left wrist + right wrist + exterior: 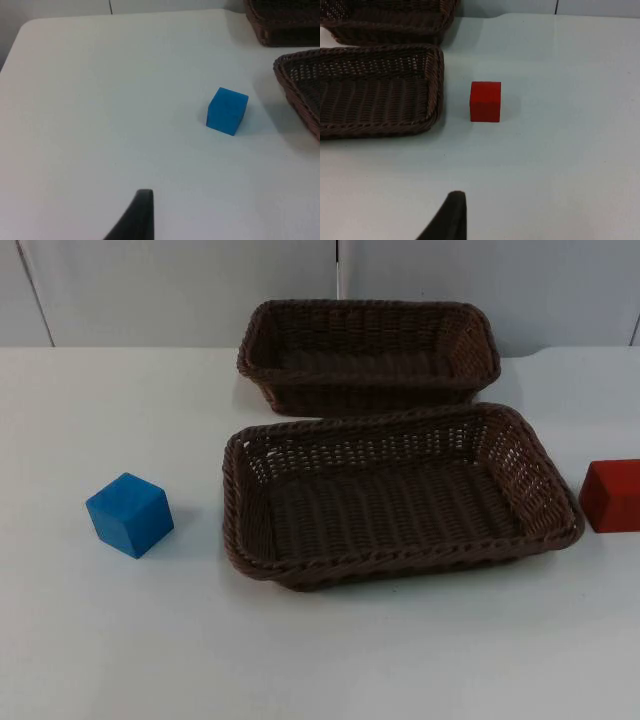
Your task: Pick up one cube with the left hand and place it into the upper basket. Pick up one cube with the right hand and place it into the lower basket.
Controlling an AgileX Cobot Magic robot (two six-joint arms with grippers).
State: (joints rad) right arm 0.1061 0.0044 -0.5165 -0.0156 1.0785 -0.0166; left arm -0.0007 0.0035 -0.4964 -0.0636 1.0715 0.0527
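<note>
Baskets sit one behind the other on the white table (pixel 320 660): upper basket (pixel 368 390) by the partition, lower basket (pixel 400 565) nearer. Blue cube (pixel 129 514) rests left of the lower basket, red cube (pixel 611 495) just beside its right end. Whether either tool is open or closed cannot be told.

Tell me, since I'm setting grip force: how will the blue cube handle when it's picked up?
The blue cube looks stiff, with flat faces, so it probably won't roll. Its smooth faces might slip under light pressure. It sits flat on the table, so tipping seems unlikely.
</note>
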